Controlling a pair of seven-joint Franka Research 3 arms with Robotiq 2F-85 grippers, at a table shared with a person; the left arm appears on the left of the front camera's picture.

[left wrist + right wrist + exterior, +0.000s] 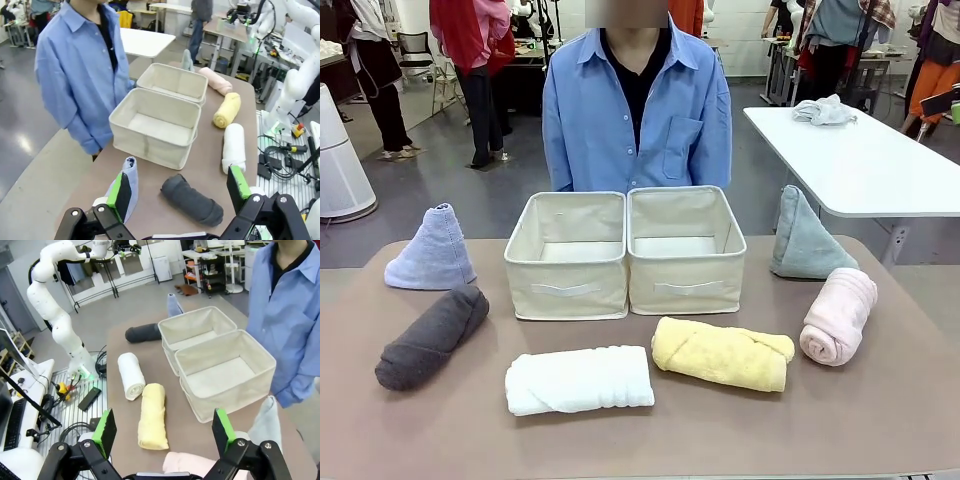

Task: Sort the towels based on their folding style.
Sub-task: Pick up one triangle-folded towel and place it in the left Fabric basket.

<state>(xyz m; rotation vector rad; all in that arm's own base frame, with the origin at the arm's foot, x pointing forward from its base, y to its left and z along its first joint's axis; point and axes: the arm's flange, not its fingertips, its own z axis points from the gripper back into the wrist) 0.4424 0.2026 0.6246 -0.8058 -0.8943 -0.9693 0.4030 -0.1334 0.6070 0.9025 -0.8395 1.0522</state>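
Front view: white roll nearest front edge of table.

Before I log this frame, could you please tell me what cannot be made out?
Pink roll: right wrist view, cut by bottom edge, behind right gripper.
Grey-blue cone: left wrist view, partly behind the left gripper's finger.
Hands of the person: front view, hidden behind the boxes.

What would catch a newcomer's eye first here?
Two empty beige boxes, left box and right box, sit mid-table before a person in a blue shirt. A dark grey roll, white roll, yellow roll and pink roll line the near side; a grey-blue cone and grey-green cone flank the boxes.
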